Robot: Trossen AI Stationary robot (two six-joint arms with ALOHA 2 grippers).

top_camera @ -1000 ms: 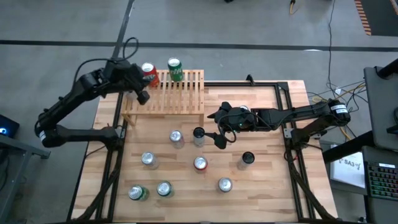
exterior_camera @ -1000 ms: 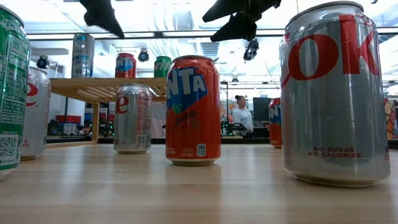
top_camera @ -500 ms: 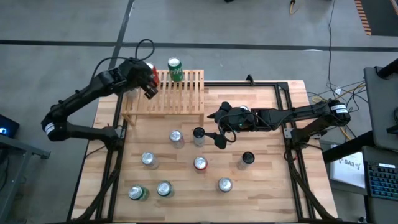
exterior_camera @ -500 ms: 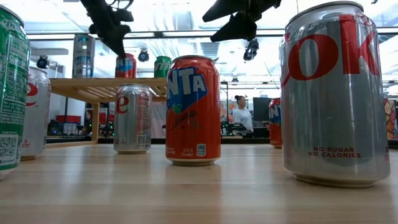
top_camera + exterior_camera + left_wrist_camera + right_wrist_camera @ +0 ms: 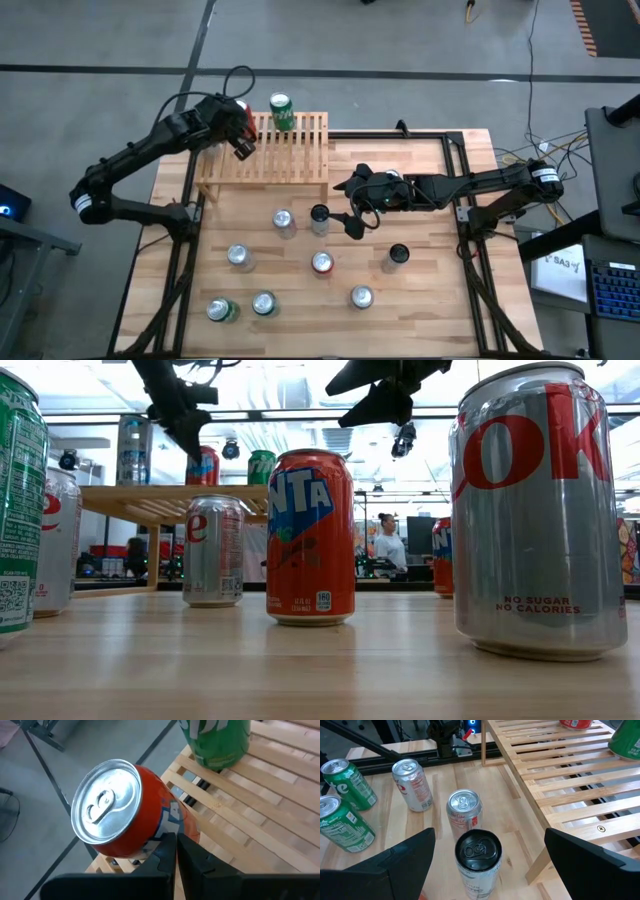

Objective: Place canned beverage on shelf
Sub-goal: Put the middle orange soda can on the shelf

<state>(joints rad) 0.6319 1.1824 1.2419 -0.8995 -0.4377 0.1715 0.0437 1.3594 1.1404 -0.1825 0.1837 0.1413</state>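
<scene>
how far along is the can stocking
Done: a silver can, a red can and a green can stand on the shelf. Right gripper, jaws open, hovers near a black-topped can. Left: eight other cans remain on the table. Left gripper is shut beside the red can.

3 upright cans, silver, red and green, on slatted shelf.

The light-wood table carries the slatted shelf at its far left corner. On the shelf stand three cans — silver, red and green; in front of the shelf, nine cans stand on the bare tabletop.
</scene>
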